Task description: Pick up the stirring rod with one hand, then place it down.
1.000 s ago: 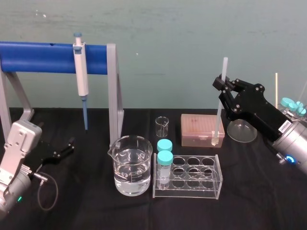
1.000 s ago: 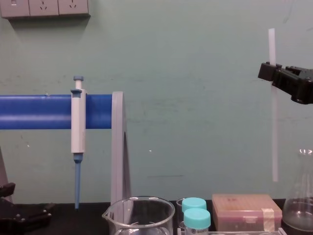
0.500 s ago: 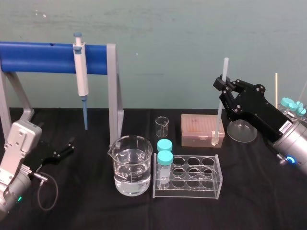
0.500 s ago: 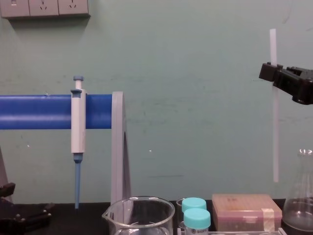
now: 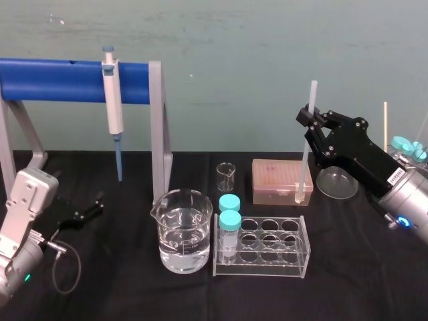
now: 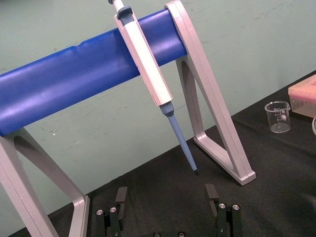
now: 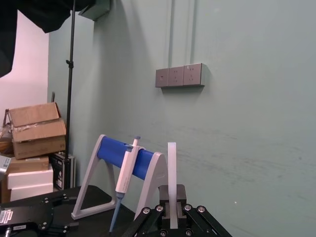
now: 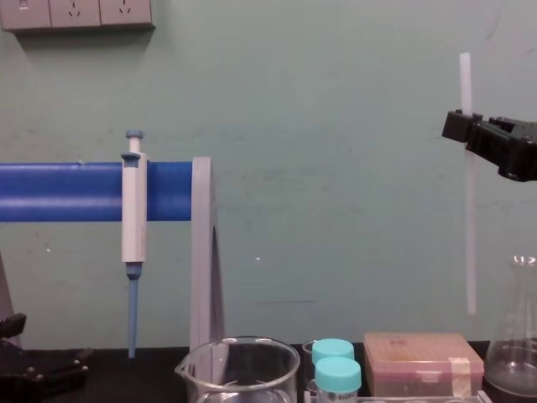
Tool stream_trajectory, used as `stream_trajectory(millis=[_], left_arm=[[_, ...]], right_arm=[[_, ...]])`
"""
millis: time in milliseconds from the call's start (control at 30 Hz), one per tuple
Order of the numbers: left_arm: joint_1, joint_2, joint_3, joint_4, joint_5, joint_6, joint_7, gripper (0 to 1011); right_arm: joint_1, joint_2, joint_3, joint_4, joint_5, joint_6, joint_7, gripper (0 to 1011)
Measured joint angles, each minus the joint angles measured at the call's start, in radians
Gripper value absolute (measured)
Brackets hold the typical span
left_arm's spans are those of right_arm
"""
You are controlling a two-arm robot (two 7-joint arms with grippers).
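Observation:
The stirring rod (image 5: 307,140) is a thin translucent white stick held upright in the air, above the right end of the pink box (image 5: 281,180). My right gripper (image 5: 309,120) is shut on the stirring rod's upper part, with a short length sticking out above the fingers. From the chest, the stirring rod (image 8: 469,218) hangs down from the right gripper (image 8: 463,126), its lower end just above the box (image 8: 424,363). The right wrist view has the stirring rod (image 7: 172,173) rising between the fingers. My left gripper (image 5: 93,204) rests open at the table's left, and its fingers (image 6: 121,195) stand wide apart.
A white-and-blue pipette (image 5: 114,114) hangs on the blue-barred stand (image 5: 67,80). A water-filled beaker (image 5: 184,231), a small beaker (image 5: 226,176) and a clear tube rack (image 5: 267,247) with two teal-capped vials sit mid-table. A glass flask (image 5: 338,182) stands under the right arm.
The right gripper and the stirring rod have sunk very slightly. Nothing else has moved.

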Motion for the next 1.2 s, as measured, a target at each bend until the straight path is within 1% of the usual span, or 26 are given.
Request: stream_trajectory(millis=[567,1200], left_arm=[[0.0,0.0,0.0,0.0,0.0,0.0,0.0,1000],[0.0,0.0,0.0,0.0,0.0,0.0,0.0,1000]], right_arm=[[0.018,-0.005,-0.008,0.018,-0.001,0.0,0.006,72],[0.011,-0.003,-0.006,0.016,0.003,0.0,0.006,72]])
